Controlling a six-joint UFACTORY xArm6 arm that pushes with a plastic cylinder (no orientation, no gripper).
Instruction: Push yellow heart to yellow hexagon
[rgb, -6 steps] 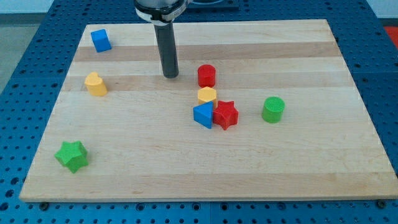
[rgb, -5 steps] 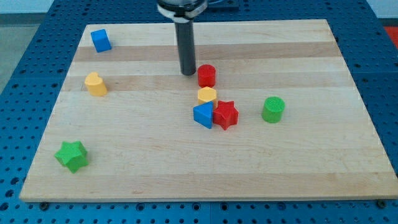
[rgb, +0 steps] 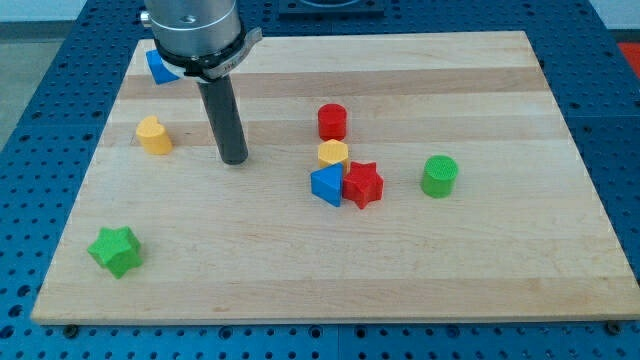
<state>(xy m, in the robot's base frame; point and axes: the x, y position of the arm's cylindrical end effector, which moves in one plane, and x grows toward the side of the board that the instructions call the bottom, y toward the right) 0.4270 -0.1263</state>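
The yellow heart (rgb: 153, 134) lies at the view's left on the wooden board (rgb: 480, 260). The yellow hexagon (rgb: 333, 153) sits near the middle, touching a blue triangle (rgb: 326, 186) and a red star (rgb: 362, 184) below it. My tip (rgb: 235, 160) rests on the board between them, a short way right of and slightly below the yellow heart, well left of the hexagon. It touches no block.
A red cylinder (rgb: 332, 121) stands just above the hexagon. A green cylinder (rgb: 439, 175) is at the right. A blue cube (rgb: 158, 68) at the top left is partly hidden by the arm. A green star (rgb: 115, 250) lies at the bottom left.
My tip moved first right toward the red cylinder, then swung left and down to a spot beside the yellow heart. No block has moved.
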